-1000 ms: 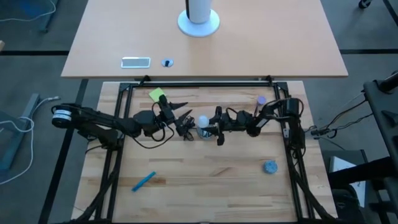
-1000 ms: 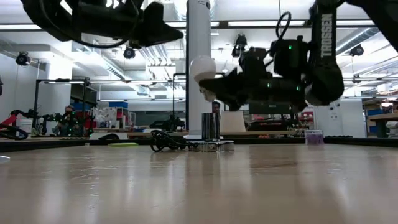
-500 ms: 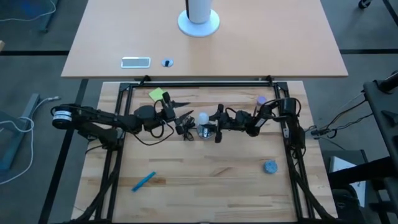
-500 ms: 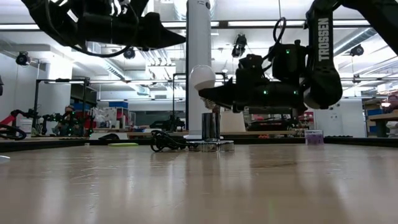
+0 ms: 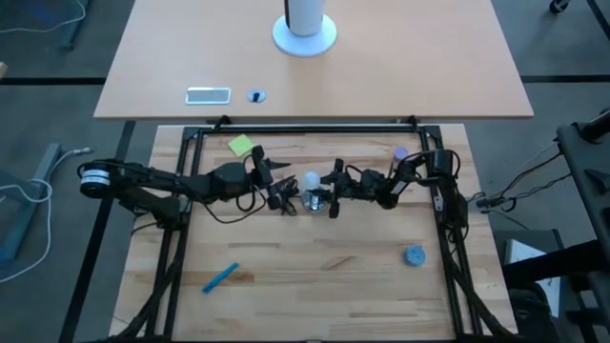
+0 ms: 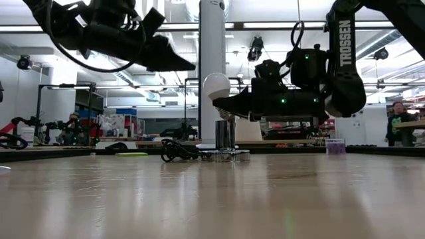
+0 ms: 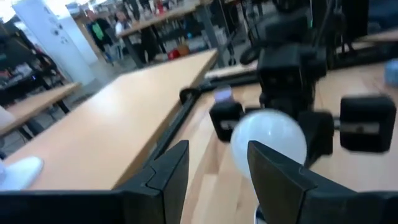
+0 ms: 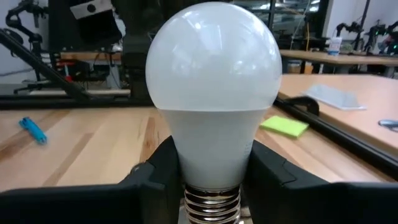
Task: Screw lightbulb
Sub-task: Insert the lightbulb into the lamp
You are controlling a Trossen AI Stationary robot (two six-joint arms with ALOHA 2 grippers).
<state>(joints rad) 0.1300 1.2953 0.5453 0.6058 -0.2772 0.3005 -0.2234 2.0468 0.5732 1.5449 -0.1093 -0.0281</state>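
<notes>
Both arms are dark, pretty much matte black all over — chunky jointed segments with loose black cables looping alongside. The right arm (image 6: 345,60) has "TROSSEN" printed in white block letters down its upright link, plus a few tiny green lights glowing on the wrist housing. The left arm (image 5: 152,181) has a white ring near its base end. Fingers (image 7: 168,180) are black, flat-faced and angular — tapering like wedges.
</notes>
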